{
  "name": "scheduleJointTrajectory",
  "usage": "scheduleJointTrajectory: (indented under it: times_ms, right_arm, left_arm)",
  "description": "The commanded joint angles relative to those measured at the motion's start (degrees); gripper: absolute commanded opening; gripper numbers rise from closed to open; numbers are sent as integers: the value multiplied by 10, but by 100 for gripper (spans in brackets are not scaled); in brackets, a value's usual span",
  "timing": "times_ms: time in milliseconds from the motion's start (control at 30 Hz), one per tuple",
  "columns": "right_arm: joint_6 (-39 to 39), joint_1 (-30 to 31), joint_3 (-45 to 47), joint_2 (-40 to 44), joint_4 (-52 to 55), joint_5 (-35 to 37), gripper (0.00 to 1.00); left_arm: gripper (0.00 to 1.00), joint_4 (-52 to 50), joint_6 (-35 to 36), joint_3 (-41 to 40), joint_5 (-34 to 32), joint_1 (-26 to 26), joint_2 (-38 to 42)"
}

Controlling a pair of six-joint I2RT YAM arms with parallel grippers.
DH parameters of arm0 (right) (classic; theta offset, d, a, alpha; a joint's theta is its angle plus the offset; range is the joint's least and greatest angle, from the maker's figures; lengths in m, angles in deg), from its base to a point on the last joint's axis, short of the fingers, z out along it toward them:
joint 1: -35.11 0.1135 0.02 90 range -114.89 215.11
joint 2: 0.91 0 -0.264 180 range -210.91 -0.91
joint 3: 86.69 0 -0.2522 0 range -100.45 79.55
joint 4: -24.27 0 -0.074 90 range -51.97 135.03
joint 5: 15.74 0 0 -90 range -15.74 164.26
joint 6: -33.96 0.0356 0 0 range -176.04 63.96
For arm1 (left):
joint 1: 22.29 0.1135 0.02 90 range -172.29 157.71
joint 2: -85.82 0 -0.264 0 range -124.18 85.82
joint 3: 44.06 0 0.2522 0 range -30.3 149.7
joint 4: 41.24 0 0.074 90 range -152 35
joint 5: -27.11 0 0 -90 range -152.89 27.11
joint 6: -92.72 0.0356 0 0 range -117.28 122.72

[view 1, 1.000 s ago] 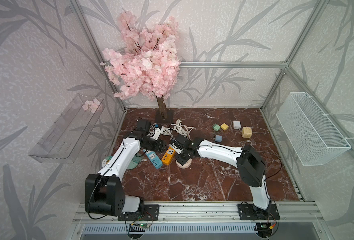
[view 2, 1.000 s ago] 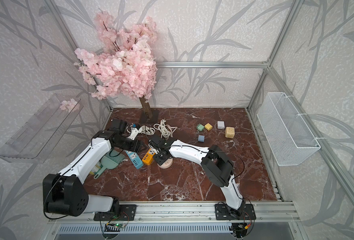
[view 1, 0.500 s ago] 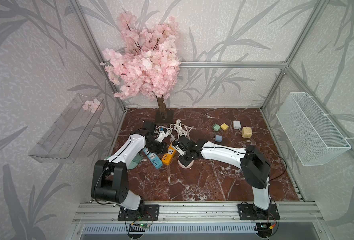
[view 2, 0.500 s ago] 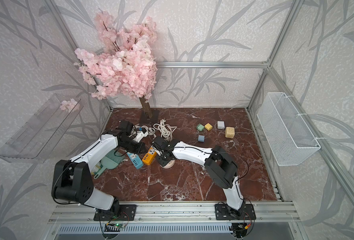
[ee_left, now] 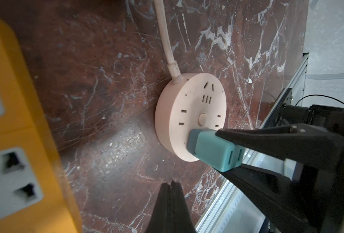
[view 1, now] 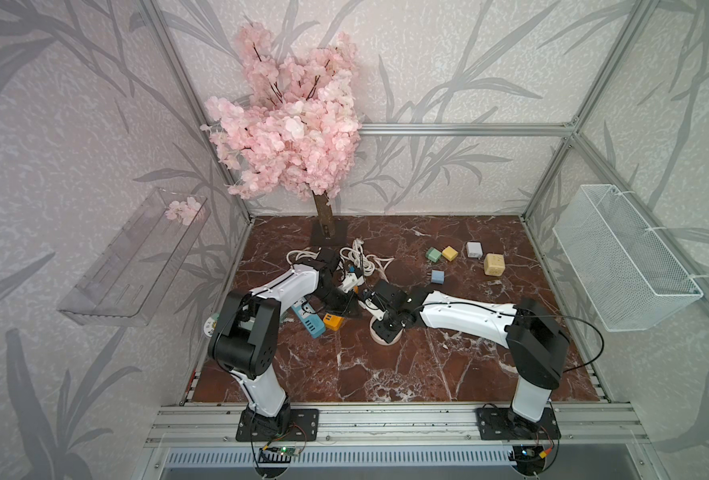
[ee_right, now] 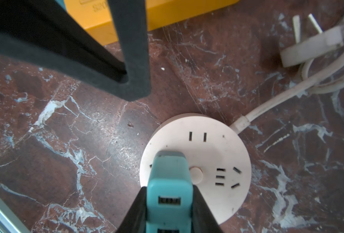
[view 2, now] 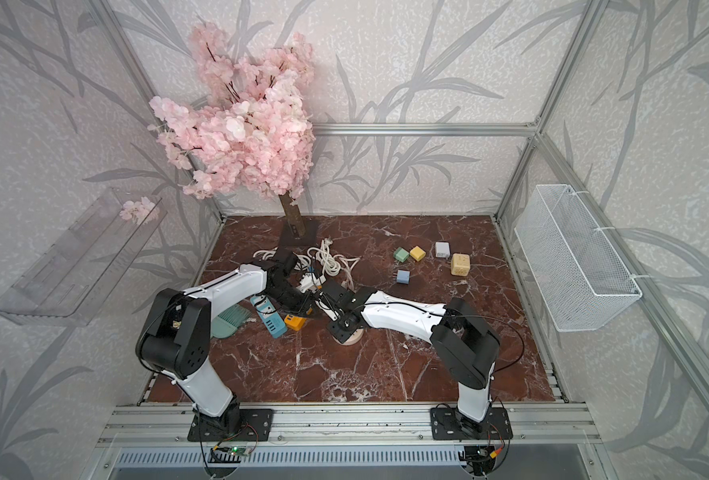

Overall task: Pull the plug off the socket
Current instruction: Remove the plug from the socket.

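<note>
The socket [ee_right: 213, 149] is a round pale pink disc with a white cord, lying flat on the marble floor. A teal plug [ee_right: 169, 181] with USB ports stands plugged into its face. My right gripper [ee_right: 169, 193] is shut on the plug, one black finger on each side. In the left wrist view the plug [ee_left: 213, 149] sits in the socket [ee_left: 187, 113] between those black fingers [ee_left: 268, 137]. My left gripper [ee_left: 171, 184] is shut on nothing, its tips just above the floor beside the socket. In both top views the right gripper covers most of the socket [view 1: 384, 337] [view 2: 350, 338].
A yellow power block [ee_left: 15, 121] lies close to my left gripper, with a blue power strip [view 1: 308, 321] beside it. A loose white plug [ee_right: 308, 46] and coiled white cords [view 1: 359, 257] lie behind the socket. Several small cubes [view 1: 448, 253] sit at the back right.
My left arm has swung in toward the socket and its gripper has shut on nothing. My right gripper has closed on the teal plug.
</note>
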Motion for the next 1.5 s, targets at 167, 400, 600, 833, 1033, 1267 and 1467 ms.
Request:
scheduleJointTrajectory:
  times_ms: [167,400,600,833,1033,1267,1467]
  right_arm:
    - [0,3,2,17,-21,-5,0]
    - [8,2,13,16,-35,-1,0]
    - [15,1,17,13,-47,-6,0]
    - [15,1,12,9,-48,-6,0]
    - [19,1,11,12,-51,-1,0]
    - [21,1,22,25,-78,2,0]
    - [52,-8,9,22,-70,8,0]
  left_arm:
    - [0,39,-27,45,80,-10,-72]
    - [0,123,-83,11,122,-11,-85]
    - [0,178,-112,-19,155,-11,-98]
    - [0,178,-112,-16,184,-12,-140]
    - [0,157,-109,-8,145,-13,-156]
    - [0,126,-103,2,123,-13,-194]
    - [0,119,-116,9,89,-13,-208]
